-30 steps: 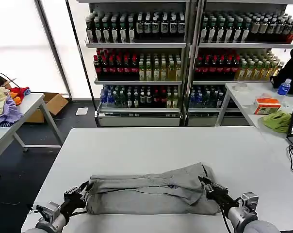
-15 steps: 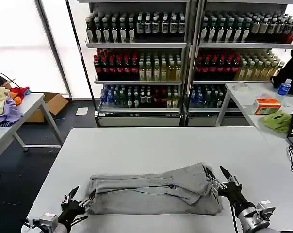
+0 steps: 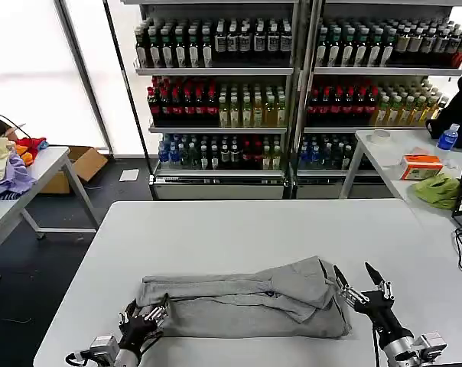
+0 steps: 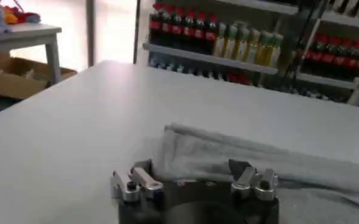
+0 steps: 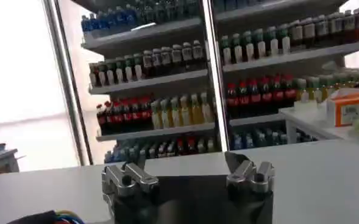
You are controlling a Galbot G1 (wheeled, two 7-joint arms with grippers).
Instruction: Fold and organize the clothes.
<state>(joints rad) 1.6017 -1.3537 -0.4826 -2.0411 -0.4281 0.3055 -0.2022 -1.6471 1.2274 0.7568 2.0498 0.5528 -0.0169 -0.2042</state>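
Left end effector (image 3: 143,316) open beside shirt (image 3: 242,306); no legible writing.

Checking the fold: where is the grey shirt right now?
In the head view, the grey shirt lies folded at the white table's near edge, between the left gripper and the open right gripper.

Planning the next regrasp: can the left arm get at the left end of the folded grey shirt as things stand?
Probably yes. The left gripper sits with open jaws right at the left end of the folded grey shirt, and nothing lies between them on the white table. The right gripper is open, just off the shirt's right end.
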